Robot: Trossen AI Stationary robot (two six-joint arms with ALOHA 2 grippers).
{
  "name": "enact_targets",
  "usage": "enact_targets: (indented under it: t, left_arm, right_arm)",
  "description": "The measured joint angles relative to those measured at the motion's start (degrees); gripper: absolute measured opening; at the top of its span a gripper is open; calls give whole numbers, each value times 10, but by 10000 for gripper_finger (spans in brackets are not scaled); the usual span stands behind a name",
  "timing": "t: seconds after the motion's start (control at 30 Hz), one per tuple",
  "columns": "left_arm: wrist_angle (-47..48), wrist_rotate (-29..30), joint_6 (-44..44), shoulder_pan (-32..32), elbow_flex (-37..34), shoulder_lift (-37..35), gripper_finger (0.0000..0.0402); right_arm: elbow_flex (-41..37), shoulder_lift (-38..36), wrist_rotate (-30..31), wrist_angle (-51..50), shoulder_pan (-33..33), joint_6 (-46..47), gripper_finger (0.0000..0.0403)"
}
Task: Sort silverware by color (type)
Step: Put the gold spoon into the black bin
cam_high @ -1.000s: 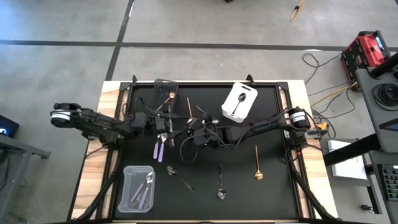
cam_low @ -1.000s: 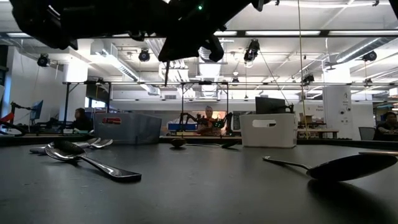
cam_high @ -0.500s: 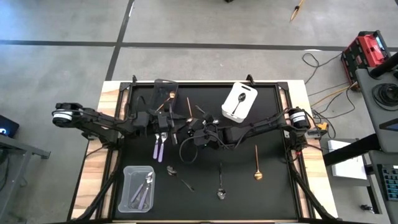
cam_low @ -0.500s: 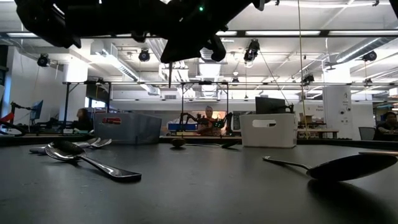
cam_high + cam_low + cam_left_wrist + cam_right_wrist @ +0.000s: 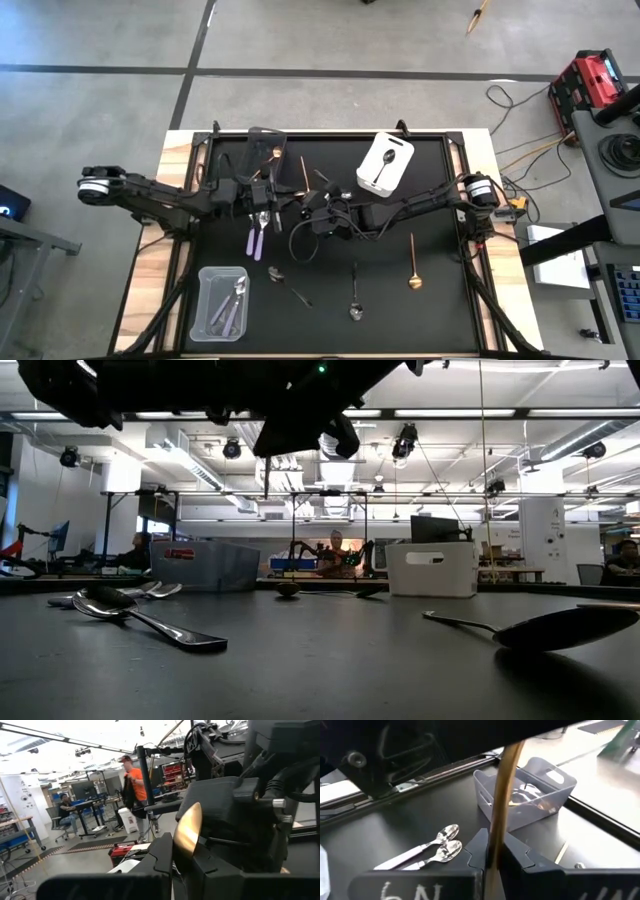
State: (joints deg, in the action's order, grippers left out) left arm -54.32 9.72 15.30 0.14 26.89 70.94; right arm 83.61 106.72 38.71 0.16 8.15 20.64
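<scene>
**Both end effectors on one gold spoon, mid-table**

I see both arms reaching in over the back-middle of the table (image 5: 440, 300), meeting between the dark bin (image 5: 265, 143) and the white bin (image 5: 385, 165).

- Left end effector (image 5: 182, 856): narrow, fingers pinched on the held gold spoon (image 5: 187, 827). The bowl sticks out past the fingertips, edge-on to the wrist camera.
- Right end effector (image 5: 496, 854): fingers narrow, tight against the handle of the same spoon. The handle runs straight up out of the grip in its wrist view.
- From above I can't pick out the held spoon in the tangle of arms and cables. It is off the table surface, just beside the dark bin.

Rest of the silverware, high view:
- Two lilac-handled spoons (image 5: 255, 236) lie side by side on the table, just in front of the left end effector.
- The clear bin (image 5: 203, 300) at the front left holds more lilac-handled spoons.
- The dark bin has gold in it.
- The white bin holds one dark spoon (image 5: 385, 163).
- One loose gold spoon (image 5: 413, 265) lies right of centre, and a gold handle (image 5: 303, 170) lies near the dark bin.
- Loose dark spoons: one front-centre (image 5: 353, 295), and one just right of the clear bin (image 5: 285, 284).

Low view: the arms are only dark masses along the top. One dark spoon lies close on each side, and the bins sit at the far edge.
</scene>
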Motion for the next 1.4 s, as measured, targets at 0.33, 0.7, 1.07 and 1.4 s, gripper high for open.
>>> enact_targets:
  t: [0.33, 0.7, 1.07, 1.4]
  left_arm:
    - [109, -21, 1, 0, 0, -105, 2]
    - [122, -17, 5, 0, 0, -115, 2]
    - [145, -17, 7, 0, 0, -132, 1]
    - [317, -77, 5, 5, 34, -211, 1]
  right_arm:
    - [21, -1, -4, 4, 8, -41, 25]
    - [30, -1, -9, 0, 8, -52, 60]
    - [30, -12, -47, -13, 10, -112, 183]
    - [30, -32, -84, -3, 6, -168, 181]
